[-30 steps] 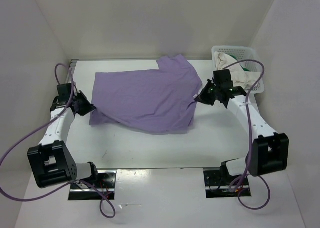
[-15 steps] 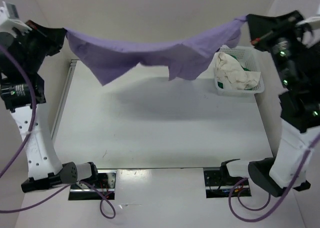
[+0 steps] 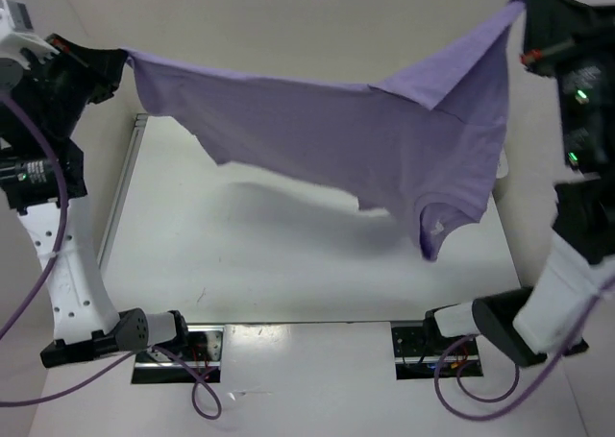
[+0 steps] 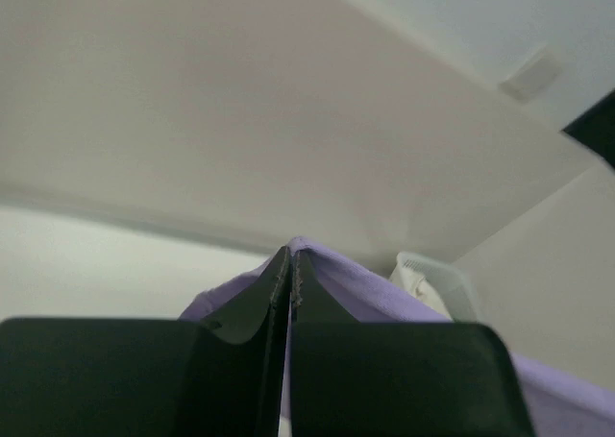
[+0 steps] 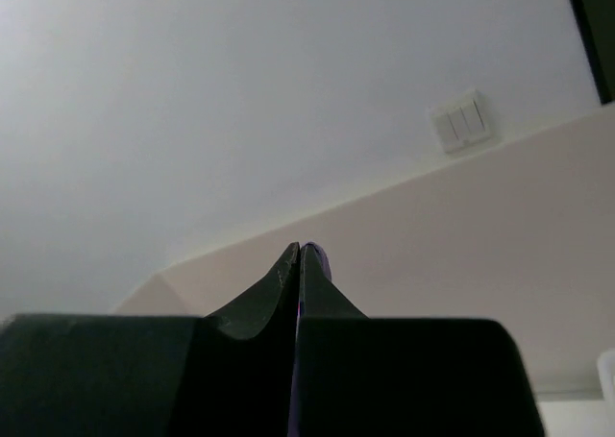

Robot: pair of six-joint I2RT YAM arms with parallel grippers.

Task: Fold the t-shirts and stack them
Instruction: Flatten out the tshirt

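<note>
White tabletop below, pale walls around. My left pincer and right pincer are each clamped on an edge of the lavender t-shirt, which hangs stretched between them, high above the table. It looks light, limp and prone to sagging; hems and corners seem the best holds. The white basket, seen from the left wrist, holds pale cloth, probably another t-shirt.

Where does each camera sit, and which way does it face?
Top external: above, behind the bases, facing down on table, both arms, hanging purple t-shirt.
Left wrist: on the left arm, facing along the shut left tool toward a wall.
Right wrist: likewise, along the shut right tool toward a wall switch.
Both wrist views share the pinched t-shirt.
</note>
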